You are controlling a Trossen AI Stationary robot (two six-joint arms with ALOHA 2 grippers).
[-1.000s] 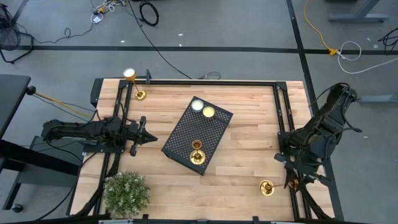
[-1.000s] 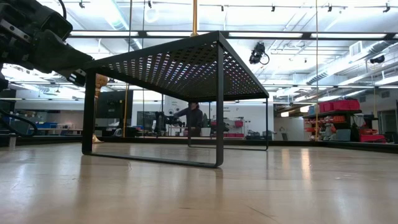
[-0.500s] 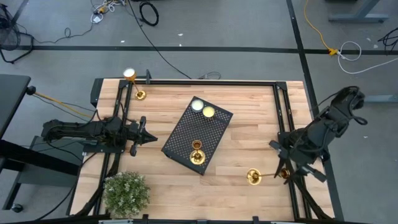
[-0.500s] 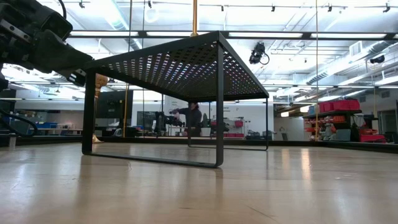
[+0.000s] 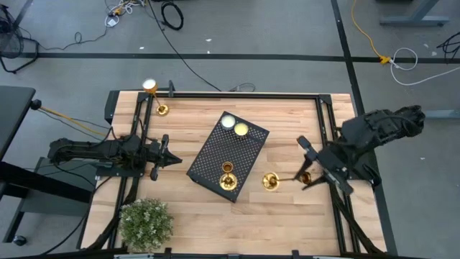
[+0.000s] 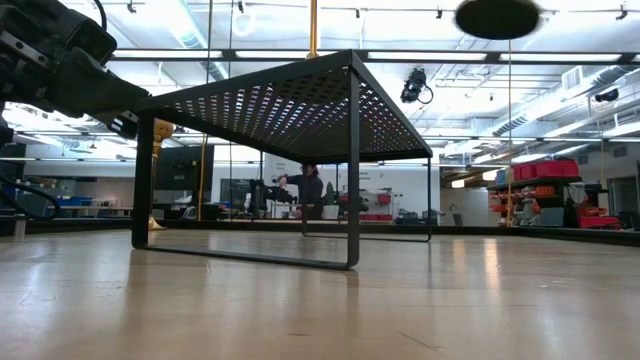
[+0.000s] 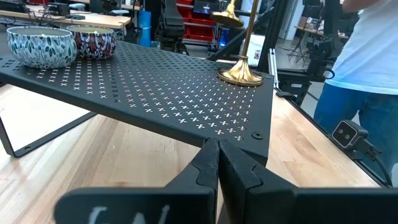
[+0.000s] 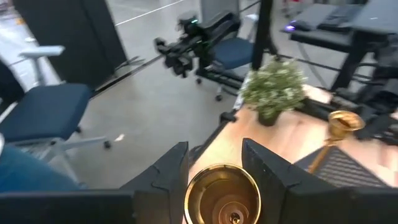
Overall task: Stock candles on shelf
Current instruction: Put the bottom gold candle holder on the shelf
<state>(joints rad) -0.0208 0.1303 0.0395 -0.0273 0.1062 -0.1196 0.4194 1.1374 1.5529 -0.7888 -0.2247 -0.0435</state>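
Note:
My right gripper [image 5: 305,176] is shut on a gold candle [image 5: 270,181], held in the air just right of the black perforated shelf [image 5: 237,147]. In the low view only the candle's round base [image 6: 497,15] shows, dark, at the top. A second candle [image 5: 228,176] stands by its base on the shelf's near end. A third [image 5: 162,109] stands on the table at the far left. My left gripper [image 5: 176,160] is shut and empty, left of the shelf. My right gripper pinches the candle at its cup-shaped top [image 8: 222,190] between its two fingers [image 8: 165,177], one on each side. The fingers come nearly level from the table's right side. The candle sticks out nearly level past them, its base [image 5: 270,181] clear of the table and toward the shelf.
Two round patterned tins [image 5: 228,122] [image 5: 241,129] stand on the shelf's far end. A bushy green plant [image 5: 146,223] sits at the near left corner. Bare wood lies right of and in front of the shelf. A person [image 7: 367,68] stands beyond the table.
My right gripper has risen and swung from the table's near right corner toward the shelf, turning to point left. It carries the candle along, base leading, lifted higher above the table.

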